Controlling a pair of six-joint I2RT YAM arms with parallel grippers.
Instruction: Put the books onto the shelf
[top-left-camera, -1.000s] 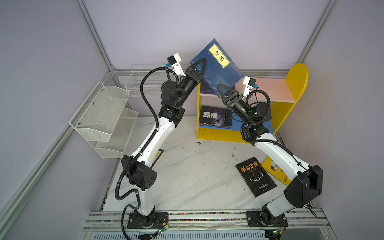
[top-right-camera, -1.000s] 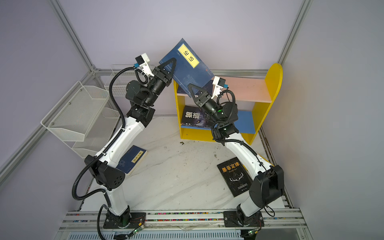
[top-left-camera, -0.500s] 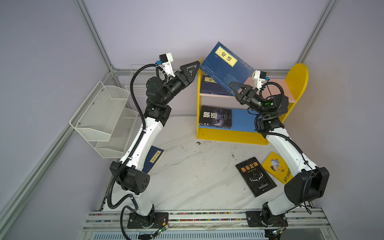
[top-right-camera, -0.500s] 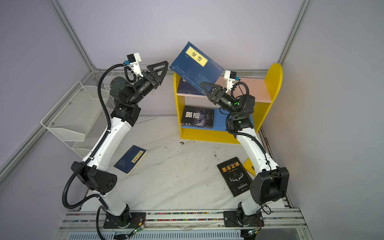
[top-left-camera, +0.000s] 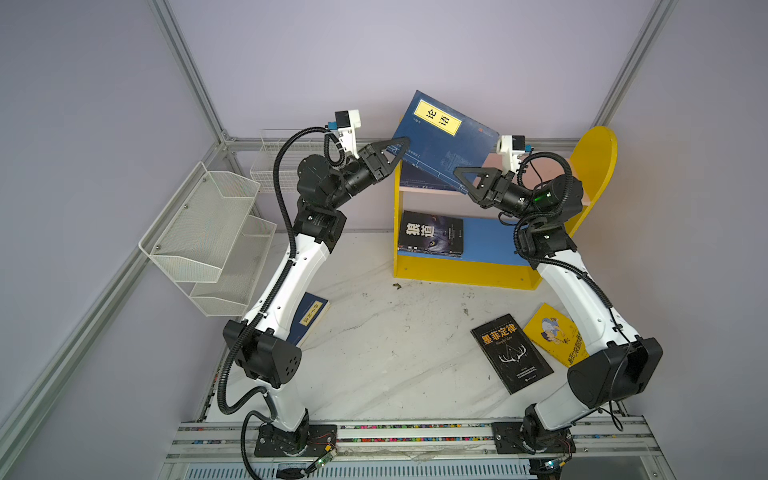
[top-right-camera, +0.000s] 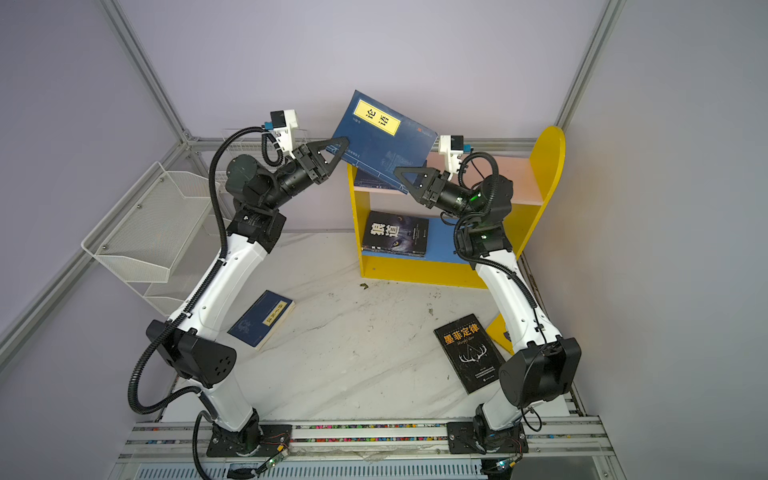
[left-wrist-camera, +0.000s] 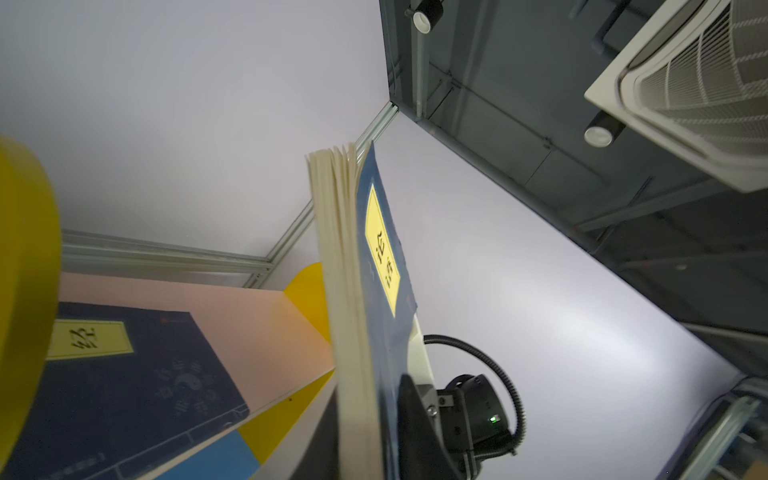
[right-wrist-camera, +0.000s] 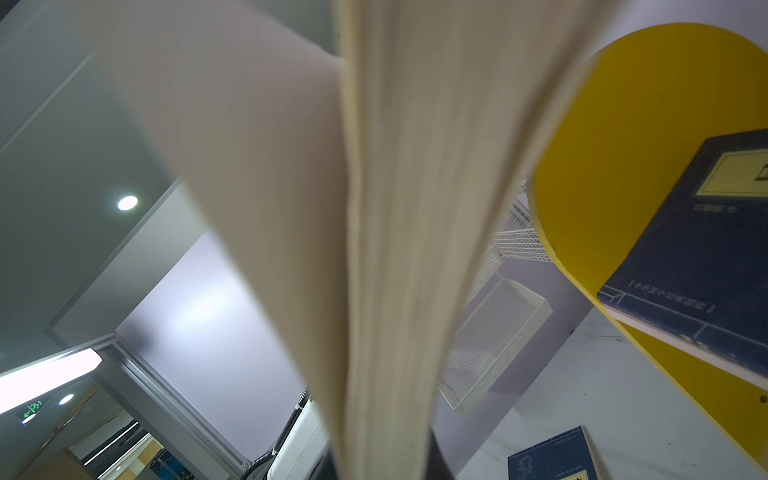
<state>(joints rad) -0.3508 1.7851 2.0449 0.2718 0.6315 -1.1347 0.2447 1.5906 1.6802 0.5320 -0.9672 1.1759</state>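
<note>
Above the shelf (top-left-camera: 592, 153), the navy book (top-left-camera: 446, 143) labelled 论语 is hanging tilted, the right gripper (top-left-camera: 459, 171) clamping its lower edge. At its corner the left gripper (top-left-camera: 401, 145) is sitting closed, grip unclear. The 狼道 book (top-left-camera: 430, 232) is lying on the blue board (top-left-camera: 490, 243), room beside it. The right arm (top-left-camera: 582, 299) is part-covering the yellow book (top-left-camera: 550, 336).

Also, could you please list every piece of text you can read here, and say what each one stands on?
"论语": yellow label on the raised navy book.
"狼道": wolf-cover black book on the blue board.
"墨菲定律": antler-cover black book on the table.
"经" (rest hidden): label on the shelved navy book, pink board.
Too small to read: yellow book; tabletop navy book label.
</note>
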